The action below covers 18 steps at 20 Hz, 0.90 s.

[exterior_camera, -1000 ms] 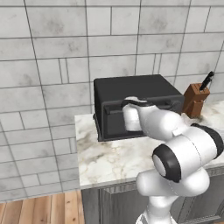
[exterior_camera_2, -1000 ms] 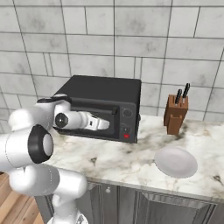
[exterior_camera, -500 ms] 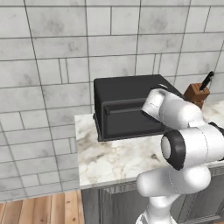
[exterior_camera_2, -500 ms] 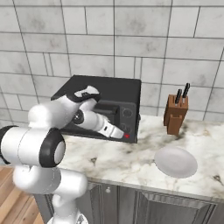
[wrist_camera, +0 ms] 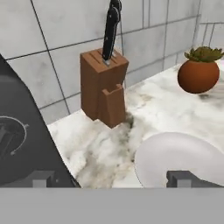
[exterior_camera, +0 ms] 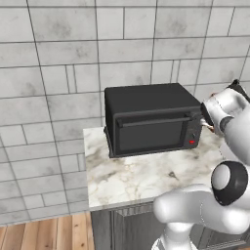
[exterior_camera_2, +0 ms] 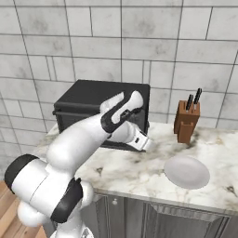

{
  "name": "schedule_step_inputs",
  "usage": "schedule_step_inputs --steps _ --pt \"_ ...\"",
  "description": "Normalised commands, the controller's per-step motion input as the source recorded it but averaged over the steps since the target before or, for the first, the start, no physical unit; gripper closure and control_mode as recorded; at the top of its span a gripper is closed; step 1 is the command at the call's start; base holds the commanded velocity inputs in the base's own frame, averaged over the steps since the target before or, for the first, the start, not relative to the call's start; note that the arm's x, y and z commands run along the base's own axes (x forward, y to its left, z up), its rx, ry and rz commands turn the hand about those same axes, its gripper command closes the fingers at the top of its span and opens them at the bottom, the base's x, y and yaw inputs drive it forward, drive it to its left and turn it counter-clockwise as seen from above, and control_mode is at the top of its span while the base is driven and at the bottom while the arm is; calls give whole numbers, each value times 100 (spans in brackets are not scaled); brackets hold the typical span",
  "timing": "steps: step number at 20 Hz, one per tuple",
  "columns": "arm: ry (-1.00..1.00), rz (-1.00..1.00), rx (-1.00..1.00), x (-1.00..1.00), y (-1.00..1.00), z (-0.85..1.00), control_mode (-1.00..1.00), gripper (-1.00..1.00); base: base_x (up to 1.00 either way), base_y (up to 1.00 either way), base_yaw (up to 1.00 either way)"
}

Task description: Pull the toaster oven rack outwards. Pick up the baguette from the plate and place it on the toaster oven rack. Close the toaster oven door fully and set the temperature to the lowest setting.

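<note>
The black toaster oven stands on the marble counter with its door shut and the bar handle across the top. Its control strip with a red light is on its right side. The rack is hidden behind the door. My gripper hovers just right of the oven, at the control side, pointing towards the white plate. In the hand view the gripper is open, its fingertips wide apart with nothing between them, and the oven's side with a knob fills the left. The plate lies bare; the baguette is out of view.
A brown wooden knife block with a black-handled knife stands against the tiled wall right of the oven, also seen as the block. A potted plant in a round terracotta pot sits farther right. The counter's front edge runs below.
My arm has swung right from in front of the oven door to beyond the control strip, leaving the door in plain sight. The gripper has stayed open.
</note>
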Motion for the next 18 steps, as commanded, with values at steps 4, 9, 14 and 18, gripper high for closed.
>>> schedule_step_inputs --steps 4,9,14,18 --pt "-36 -22 -73 -15 -71 69 -100 -100 0 0 0" --pt "-35 -23 -90 -11 -60 42 -100 -100 0 0 0" --pt "-43 -28 -99 -3 -20 9 -100 -100 0 0 0" --pt "-16 -2 -63 -5 8 48 -100 -100 0 0 0"
